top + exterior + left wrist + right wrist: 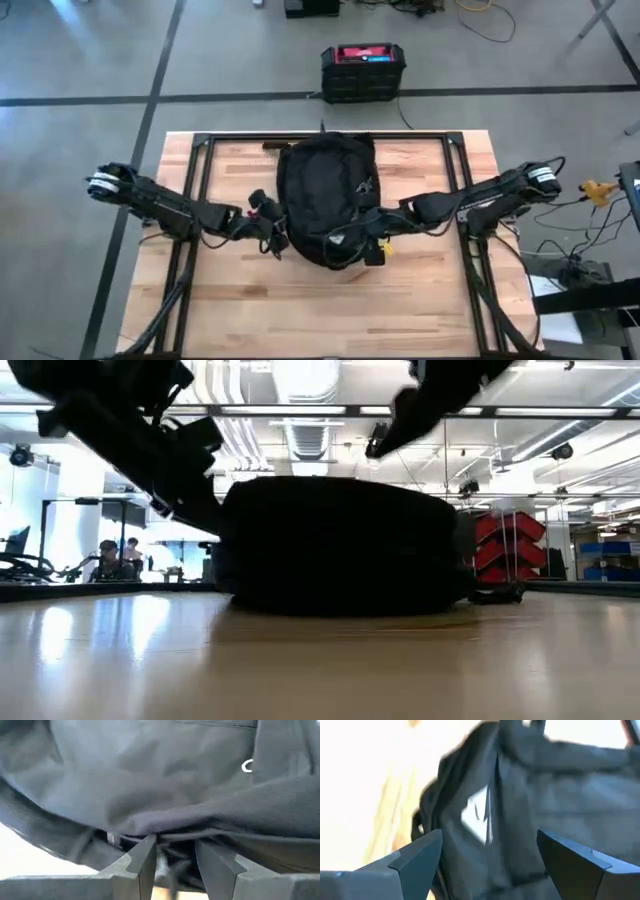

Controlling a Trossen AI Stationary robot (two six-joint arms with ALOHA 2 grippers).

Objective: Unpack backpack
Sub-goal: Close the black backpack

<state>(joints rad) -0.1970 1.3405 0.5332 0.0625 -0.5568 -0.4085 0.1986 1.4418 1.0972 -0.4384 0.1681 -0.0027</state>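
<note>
High view shows a wooden table (420, 300) with a black metal frame (200, 160) lying on it, and beyond the table's far edge a rigid black box with a red top (363, 70) on the floor, well apart from both sets of fingers. A tangle of cables (585, 200) lies off the table behind the right arm. Between the two arms, at the middle of the table, lies the backpack (325, 190): large, soft, black and rounded, with straps and zip pulls bunched at its near end. The left gripper (175, 857) is pressed against the pack's side near that end; its fingers (142, 862) are only a little apart, with a fold of the fabric and a seam just ahead of their tips, though whether they pinch anything I cannot tell. The right gripper (490, 850) hovers at the opposite side, its fingers (415, 855) spread wide and holding nothing; straight ahead between them sits the pack's small pale triangular logo (479, 817). From the low view the pack is a broad dark mound resting flat on the tabletop, with both arms coming down on it from above.
</note>
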